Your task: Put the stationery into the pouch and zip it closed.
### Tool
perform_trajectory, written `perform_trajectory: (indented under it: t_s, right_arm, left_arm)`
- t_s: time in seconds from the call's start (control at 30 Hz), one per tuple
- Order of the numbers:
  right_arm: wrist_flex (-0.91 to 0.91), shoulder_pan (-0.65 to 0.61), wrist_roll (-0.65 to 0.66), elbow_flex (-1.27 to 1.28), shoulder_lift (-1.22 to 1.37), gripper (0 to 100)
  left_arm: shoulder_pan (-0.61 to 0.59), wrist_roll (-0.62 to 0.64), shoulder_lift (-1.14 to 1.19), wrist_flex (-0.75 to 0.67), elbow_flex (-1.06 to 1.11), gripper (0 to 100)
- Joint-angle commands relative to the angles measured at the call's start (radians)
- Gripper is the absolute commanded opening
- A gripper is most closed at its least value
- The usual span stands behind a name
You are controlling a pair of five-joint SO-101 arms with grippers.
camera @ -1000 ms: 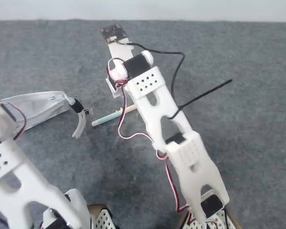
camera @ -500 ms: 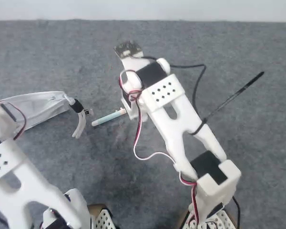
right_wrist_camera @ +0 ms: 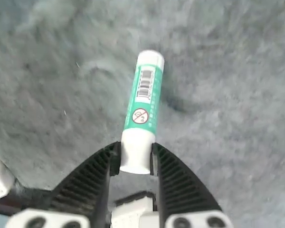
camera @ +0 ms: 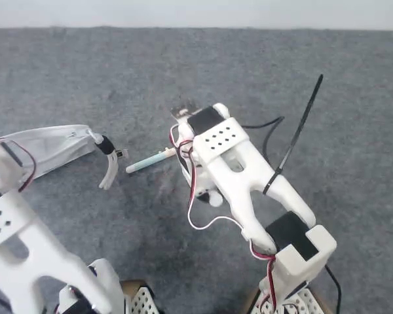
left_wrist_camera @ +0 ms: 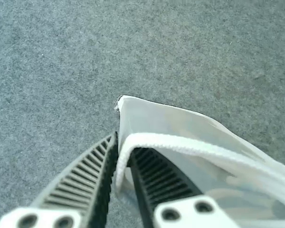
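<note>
A green and white stick (camera: 147, 160) lies on the grey mat near the middle. In the right wrist view my right gripper (right_wrist_camera: 135, 153) is shut on the white end of a second green and white stick (right_wrist_camera: 145, 102), which points away from the jaws. From above, the right gripper (camera: 181, 156) is to the right of the stick on the mat. A white translucent pouch (camera: 49, 147) lies at the left. My left gripper (left_wrist_camera: 118, 142) is shut on the pouch's zip edge (left_wrist_camera: 180, 145), and the pouch wall rises past the fingers.
A white strap with a black end (camera: 108, 163) hangs off the pouch toward the stick. A black cable tie (camera: 301, 124) sticks out from the right arm. Both arm bases stand at the near edge; grey mat (camera: 327, 72) lies open behind and to the right.
The right arm has drawn back from the far side and come down, bringing its gripper to the right of the stick on the mat. That stick, pouch and left arm have not moved.
</note>
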Motion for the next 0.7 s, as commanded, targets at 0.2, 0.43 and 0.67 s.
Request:
perform_trajectory:
  t_s: [0.2, 0.43, 0.67]
  right_arm:
    - [-0.012, 0.004, 0.003, 0.072, -0.054, 16.2]
    - [-0.093, -0.004, -0.002, 0.072, -0.053, 16.2]
    - [-0.254, -0.018, -0.031, 0.169, -0.051, 16.2]
  left_arm:
    - [0.009, 0.012, -0.008, -0.031, 0.002, 1]
    - [0.009, 0.012, -0.008, -0.031, 0.002, 1]
    - [0.009, 0.012, -0.008, -0.034, 0.008, 1]
